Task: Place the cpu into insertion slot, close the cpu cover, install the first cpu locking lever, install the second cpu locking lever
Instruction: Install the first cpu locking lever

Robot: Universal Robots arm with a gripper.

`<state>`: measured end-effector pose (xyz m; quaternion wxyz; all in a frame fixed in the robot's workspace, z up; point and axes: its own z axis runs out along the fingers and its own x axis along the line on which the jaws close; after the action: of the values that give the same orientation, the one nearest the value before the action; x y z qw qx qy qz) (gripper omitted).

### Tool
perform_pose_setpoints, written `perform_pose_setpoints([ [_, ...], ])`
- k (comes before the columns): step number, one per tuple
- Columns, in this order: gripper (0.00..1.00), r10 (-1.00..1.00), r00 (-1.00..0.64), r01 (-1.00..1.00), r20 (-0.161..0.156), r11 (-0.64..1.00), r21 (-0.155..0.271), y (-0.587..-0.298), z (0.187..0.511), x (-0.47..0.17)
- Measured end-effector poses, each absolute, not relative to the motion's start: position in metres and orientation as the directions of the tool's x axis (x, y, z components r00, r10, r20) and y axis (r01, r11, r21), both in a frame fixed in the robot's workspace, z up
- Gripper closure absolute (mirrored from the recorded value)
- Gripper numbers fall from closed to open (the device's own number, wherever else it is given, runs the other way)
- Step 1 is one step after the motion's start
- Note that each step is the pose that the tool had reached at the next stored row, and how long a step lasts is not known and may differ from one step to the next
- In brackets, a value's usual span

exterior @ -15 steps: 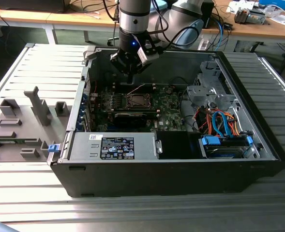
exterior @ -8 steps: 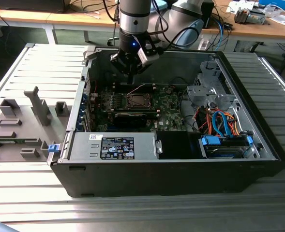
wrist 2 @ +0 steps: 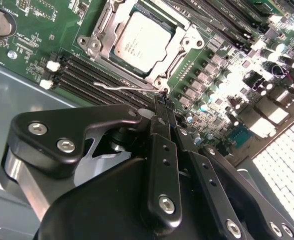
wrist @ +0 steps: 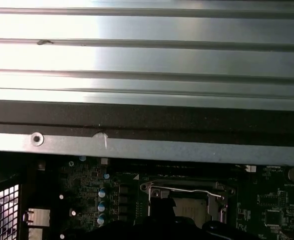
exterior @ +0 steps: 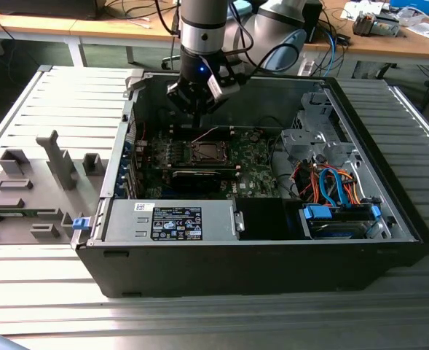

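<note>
The arm hangs over the open computer case [exterior: 331, 240], its gripper [wrist 2: 161, 102] just above the insertion slot [exterior: 207, 152] on the green board [wrist 2: 32, 35]. The fingers [wrist 2: 162, 150] are pinched together on nothing. The cpu [wrist 2: 143, 41] sits in the slot, the cpu cover [wrist 2: 179, 47] folded down around it. A thin wire lever [wrist 2: 118, 86] stands raised from the socket's corner, slanting out over the memory slots [wrist 2: 94, 75].

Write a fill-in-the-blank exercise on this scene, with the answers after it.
1. The cpu sits in the slot with the silver cover ____ over it.
2. The end effector hangs above the ____ circuit board.
3. The end effector's fingers are ____ and hold nothing.
4. In the second wrist view, the long dark memory slots lie ____ the end effector and the cpu.

Answers: closed; green; shut; between
</note>
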<state>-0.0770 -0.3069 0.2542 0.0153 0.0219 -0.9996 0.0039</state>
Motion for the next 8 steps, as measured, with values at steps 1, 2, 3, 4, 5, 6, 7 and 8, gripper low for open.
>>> perform_pose_setpoints([
  [1, 0.89, -0.044, -0.999, -0.044, 0.031, 0.999, -0.007, -0.3069, 0.2525, -0.077],
  [2, 0.89, -0.044, -0.999, -0.044, 0.031, 0.999, -0.007, -0.3069, 0.2513, -0.077],
  [3, 0.89, -0.044, -0.999, -0.044, 0.031, 0.999, -0.007, -0.3069, 0.2504, -0.077],
  [4, 0.89, -0.044, -0.999, -0.044, 0.031, 0.999, -0.007, -0.3069, 0.2495, -0.077],
  [5, 0.89, -0.044, -0.999, -0.044, 0.031, 0.999, -0.007, -0.3069, 0.249, -0.077],
  [6, 0.89, -0.044, -0.999, -0.044, 0.031, 0.999, -0.007, -0.307, 0.2485, -0.077],
  [7, 0.89, -0.044, -0.999, -0.044, 0.031, 0.999, -0.007, -0.307, 0.2478, -0.077],
  [8, 0.89, -0.044, -0.999, -0.044, 0.031, 0.999, -0.007, -0.307, 0.2471, -0.077],
])
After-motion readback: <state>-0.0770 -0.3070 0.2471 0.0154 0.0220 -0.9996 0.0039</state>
